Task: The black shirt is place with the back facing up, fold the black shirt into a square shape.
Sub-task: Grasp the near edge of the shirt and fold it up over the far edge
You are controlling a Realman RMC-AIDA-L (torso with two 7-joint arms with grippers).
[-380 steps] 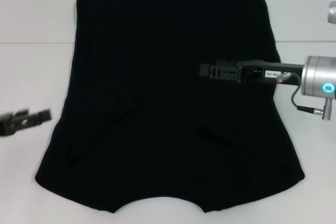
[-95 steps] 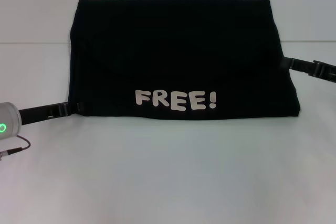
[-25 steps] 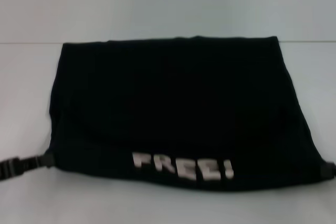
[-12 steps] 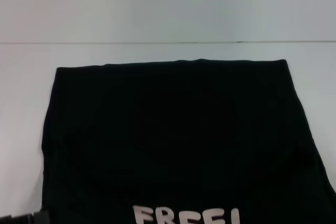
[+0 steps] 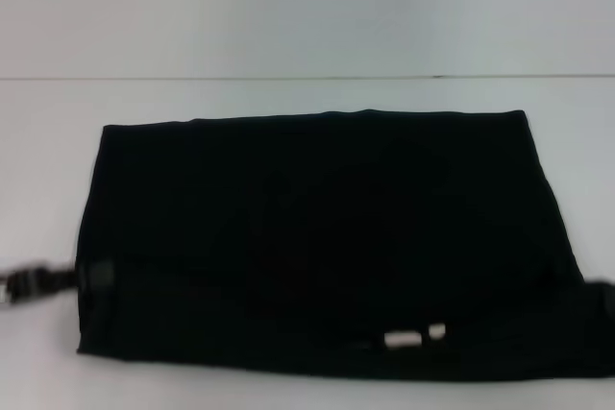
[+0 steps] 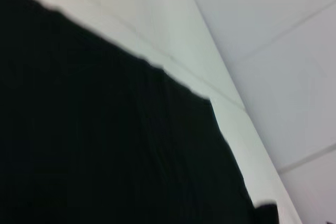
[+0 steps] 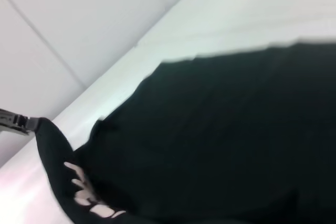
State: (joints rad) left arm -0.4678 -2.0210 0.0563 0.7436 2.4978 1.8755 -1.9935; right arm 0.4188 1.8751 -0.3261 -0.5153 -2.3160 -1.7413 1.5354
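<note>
- From my head camera the light reads even and soft, bright on the white table [image 5: 288,93]; I see no hard shadows or glare.
- The black shirt [image 5: 317,237] swallows the light — folds barely register; its near edge is smeared by blur, and the white lettering [image 5: 413,336] is unreadable.
- The left gripper [image 5: 34,280] at the shirt's corner is blurred too.
- Both wrist views are soft; the shirt's edge [image 6: 157,69] looks fuzzy, and the lettering [image 7: 86,195] is streaked.

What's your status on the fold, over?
Left gripper at the black shirt's near left corner, right gripper at the near right corner. Near edge rolled over, white print barely showing. Nothing in the way.
</note>
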